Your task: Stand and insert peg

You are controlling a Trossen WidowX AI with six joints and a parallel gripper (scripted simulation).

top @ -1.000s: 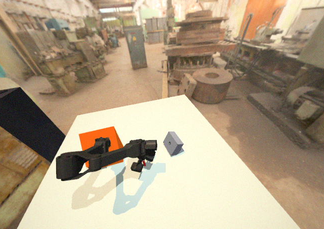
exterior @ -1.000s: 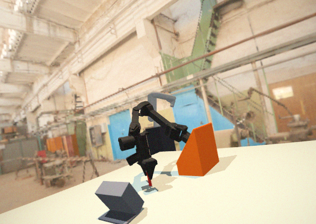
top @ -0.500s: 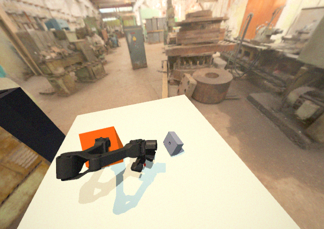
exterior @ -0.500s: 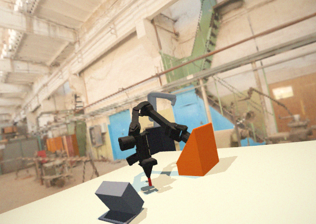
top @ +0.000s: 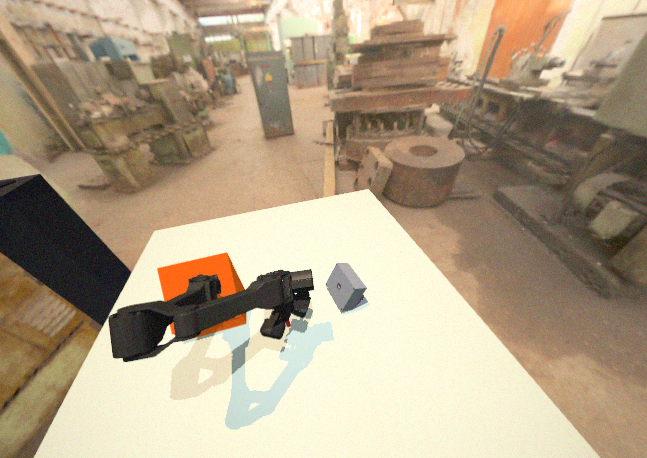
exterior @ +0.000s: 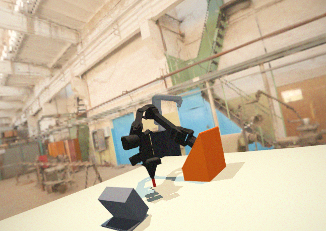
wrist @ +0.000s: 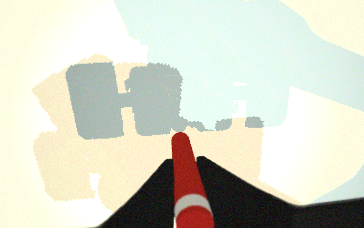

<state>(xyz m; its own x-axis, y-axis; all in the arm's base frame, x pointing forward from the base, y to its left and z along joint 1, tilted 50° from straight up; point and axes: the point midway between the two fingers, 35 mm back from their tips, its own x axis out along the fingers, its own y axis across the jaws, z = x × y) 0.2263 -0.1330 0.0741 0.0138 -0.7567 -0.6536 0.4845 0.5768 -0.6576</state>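
Peg (top: pixel 287 324) (exterior: pixel 153 182) (wrist: pixel 182 150) and end effector (top: pixel 286 318) (exterior: pixel 153 177) (wrist: pixel 184 164) are together: you have the narrowed fingers clamped on the red shaft. Its white band (wrist: pixel 193 203) sits towards the wrist camera, so the plain end points down to the tabletop (top: pixel 415 378) (exterior: pixel 277 190) (wrist: pixel 320 150). The long axis looks close to upright; you can't tell from here whether the tip touches.

The grey sloped panel (top: pixel 333 297) (exterior: pixel 136 207) stands apart from the peg, on the side away from the orange wedge (top: pixel 194 265) (exterior: pixel 209 158). Its hole (top: pixel 338 286) shows in the top view. If you still need the stand-up, square that axis before you release; if it's done, you'll need to tilt the peg to the hole's direction, plain end leading. A leftover lean could topple it or jam it at the rim.
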